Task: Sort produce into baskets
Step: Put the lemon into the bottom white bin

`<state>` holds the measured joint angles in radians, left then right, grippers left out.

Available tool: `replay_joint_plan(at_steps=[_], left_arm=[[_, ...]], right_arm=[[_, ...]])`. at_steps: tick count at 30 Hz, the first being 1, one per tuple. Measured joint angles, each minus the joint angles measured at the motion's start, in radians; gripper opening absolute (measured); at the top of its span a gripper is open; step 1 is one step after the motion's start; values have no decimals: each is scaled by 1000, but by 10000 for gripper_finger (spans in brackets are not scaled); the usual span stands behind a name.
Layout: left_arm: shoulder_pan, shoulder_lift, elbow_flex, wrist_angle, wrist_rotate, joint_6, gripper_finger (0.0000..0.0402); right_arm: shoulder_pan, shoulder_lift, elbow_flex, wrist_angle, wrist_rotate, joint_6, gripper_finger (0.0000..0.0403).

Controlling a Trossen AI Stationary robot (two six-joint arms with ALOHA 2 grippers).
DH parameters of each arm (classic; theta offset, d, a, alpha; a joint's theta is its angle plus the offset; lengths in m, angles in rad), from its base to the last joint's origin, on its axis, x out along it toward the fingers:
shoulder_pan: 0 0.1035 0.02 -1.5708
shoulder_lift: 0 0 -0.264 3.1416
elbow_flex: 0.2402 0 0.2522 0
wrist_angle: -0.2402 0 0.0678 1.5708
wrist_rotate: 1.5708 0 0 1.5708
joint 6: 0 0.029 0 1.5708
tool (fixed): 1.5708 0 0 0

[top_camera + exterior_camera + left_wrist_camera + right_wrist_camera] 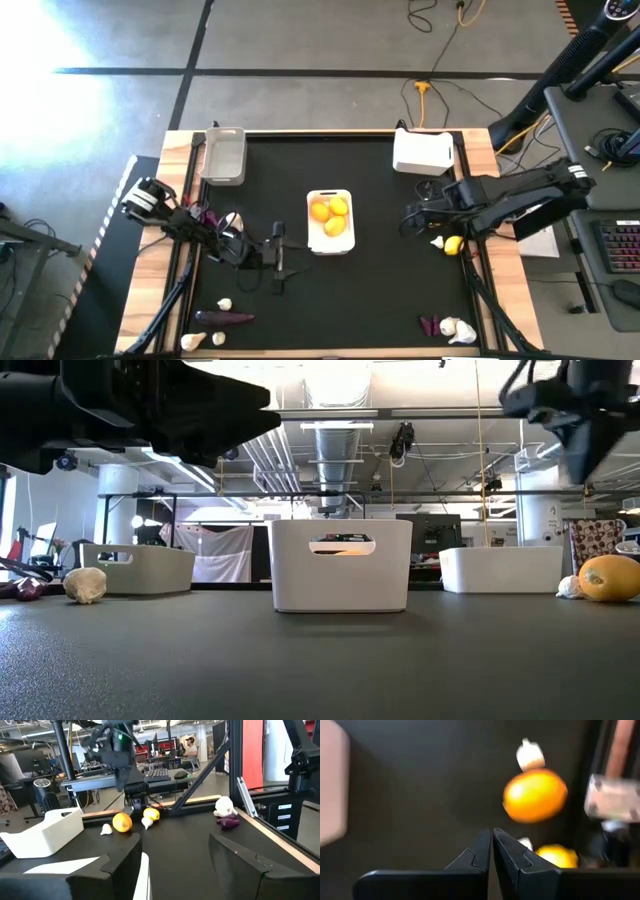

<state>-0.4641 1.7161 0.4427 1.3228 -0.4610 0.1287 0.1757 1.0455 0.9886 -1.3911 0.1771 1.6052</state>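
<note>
3 baskets (pixel 330 222): the middle 1 holds 3 fruits (pixel 329 209). Right gripper (pixel 410 217) closed, empty, 2 fruits (pixel 454 244) beside it. Left gripper (pixel 281 262) open, empty.

Three baskets stand upright on the black table: a grey one (pixel 223 155) far left, a white one (pixel 423 152) far right, and a white middle basket (pixel 330 222) holding yellow and orange fruits (pixel 329 211). More fruit (pixel 453 244) and a garlic bulb (pixel 437 241) lie at the right edge. A purple vegetable (pixel 224 317) and garlic bulbs (pixel 219 339) lie near left; another purple piece (pixel 430 324) and bulbs (pixel 455 328) near right.
</note>
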Motion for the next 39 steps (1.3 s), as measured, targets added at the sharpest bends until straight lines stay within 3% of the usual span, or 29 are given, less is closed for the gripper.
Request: replay_joint_plan(at_steps=[5,21,32,39], left_arm=[[0,0,0,-1,0,-14,212],[6,0,2,-5,0,20,212],[19,0,2,-23,0,21,212],[24,0,2,-39,0,20,212]], right_arm=[[-57,40,-36,10,-165,-80,13],[-284,209,-46,10,-231,-525,13],[-372,313,-46,9,-264,-735,13],[-411,371,-46,6,-275,-789,13]])
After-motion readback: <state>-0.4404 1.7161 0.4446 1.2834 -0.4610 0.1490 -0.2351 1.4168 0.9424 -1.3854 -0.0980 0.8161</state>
